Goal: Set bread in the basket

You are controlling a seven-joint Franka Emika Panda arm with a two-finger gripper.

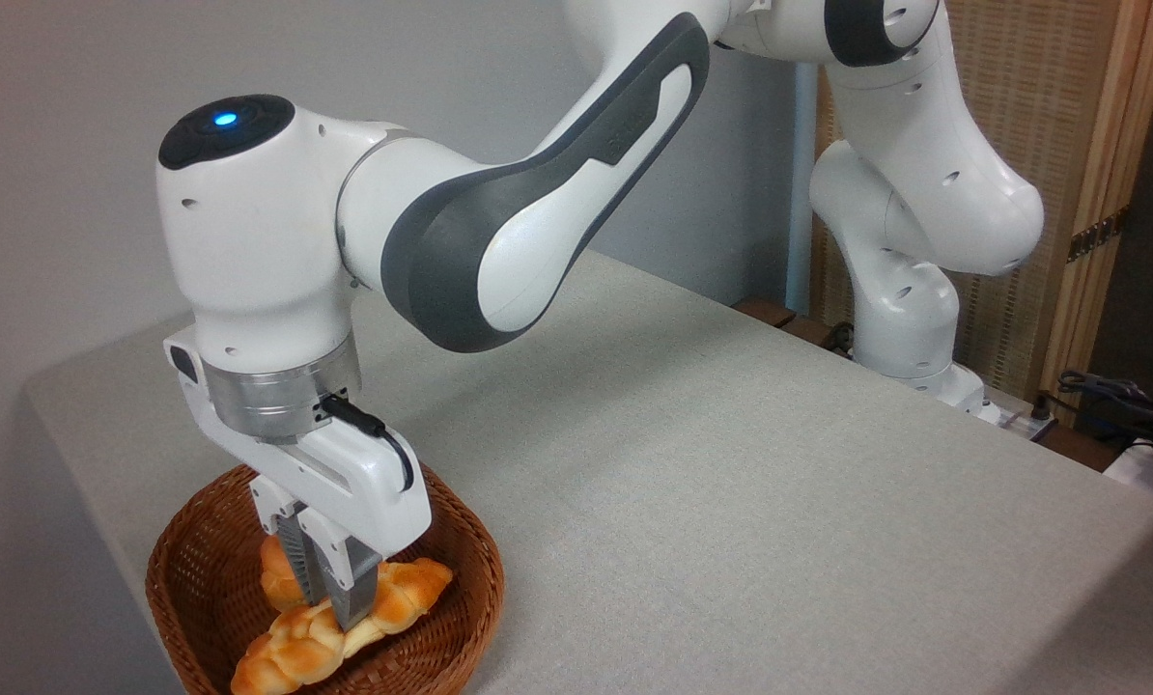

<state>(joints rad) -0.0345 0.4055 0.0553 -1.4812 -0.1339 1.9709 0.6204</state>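
Golden-orange, glossy, braided: long loaf of bread (292,652) with pale creases between its plump twists, lying slantwise directly under the white two-finger gripper (330,603). One pointed end reaching down and left of the fingertips, toward the picture's bottom edge; the other end rising up and right of them, lighter and more yellow there (420,579). Another rounded golden lump (275,571) just left of and behind the fingers, touching the loaf; hard to tell whether part of the same bread or a separate piece, since the fingers cover the join.

Beneath and all around the gripper, a round shallow reddish-brown woven wicker basket (461,589) with low sides, holding the bread inside its rim. Basket resting near the front left corner of a pale grey cloth-covered table (731,463).

Grey ribbed fingers (356,598) pointing straight down, close together and resting at the loaf's middle, almost fully shut; actual contact surfaces hidden by the fingers themselves and by the bread's bulges.

Above the gripper, a silver flange and the white-and-grey robot arm (499,241), a blue light on its dark cap. Arm's upper links cut off by the top edge. Basket's lower rim and the loaf's lower tip cropped at the bottom. Far right of the gripper, dark cables (1117,401) blurred and indistinct, beside a woven panel in a wooden frame (1050,116).
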